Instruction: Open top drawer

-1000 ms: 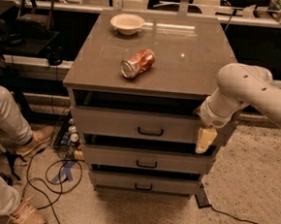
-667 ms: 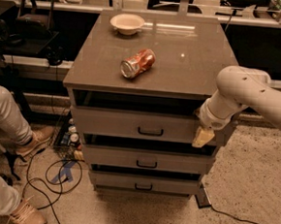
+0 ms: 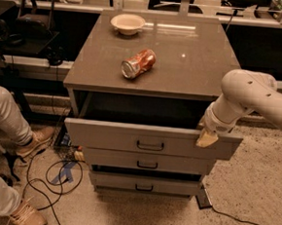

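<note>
Top drawer (image 3: 105, 133) stands partway out under the desk (image 3: 193, 65) top. It's the widest of three grey fronts, flat, with a small black loop handle (image 3: 150, 145) dead centre. The gripper (image 3: 206, 138) sits at the front's upper right edge, and whether it's clamped or spread, I cannot tell.

Top drawer (image 3: 129, 135): the widest of three grey drawers, with a flat front and a small black loop handle (image 3: 150, 145) at centre. It is pulled partly out and level, its dark interior exposed behind the front. The gripper (image 3: 207, 138) is at the front's upper right corner.
</note>
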Motion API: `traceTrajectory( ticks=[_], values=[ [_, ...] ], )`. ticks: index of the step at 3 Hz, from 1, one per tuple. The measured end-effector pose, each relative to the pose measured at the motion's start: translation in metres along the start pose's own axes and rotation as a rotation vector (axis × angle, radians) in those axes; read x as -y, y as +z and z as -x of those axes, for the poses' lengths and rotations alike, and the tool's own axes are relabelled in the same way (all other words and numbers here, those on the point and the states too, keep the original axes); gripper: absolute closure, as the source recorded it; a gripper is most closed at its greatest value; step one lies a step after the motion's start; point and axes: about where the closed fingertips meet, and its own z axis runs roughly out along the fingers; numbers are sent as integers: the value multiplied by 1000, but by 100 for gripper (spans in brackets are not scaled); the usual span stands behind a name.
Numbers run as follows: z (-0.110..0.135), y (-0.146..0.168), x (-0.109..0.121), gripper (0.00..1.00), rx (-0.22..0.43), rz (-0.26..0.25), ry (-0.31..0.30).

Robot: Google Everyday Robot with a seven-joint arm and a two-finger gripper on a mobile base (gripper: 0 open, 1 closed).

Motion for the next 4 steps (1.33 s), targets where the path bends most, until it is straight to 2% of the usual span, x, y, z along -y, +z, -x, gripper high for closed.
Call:
traceTrajectory(
  ticks=[1,2,4],
  values=[
    [-17,-17,-21,100,-33,-17,67],
    [-16,-16,-21,86,-33,-17,67],
    [-16,-13,-23,39,-34,-11,66]
  ],
)
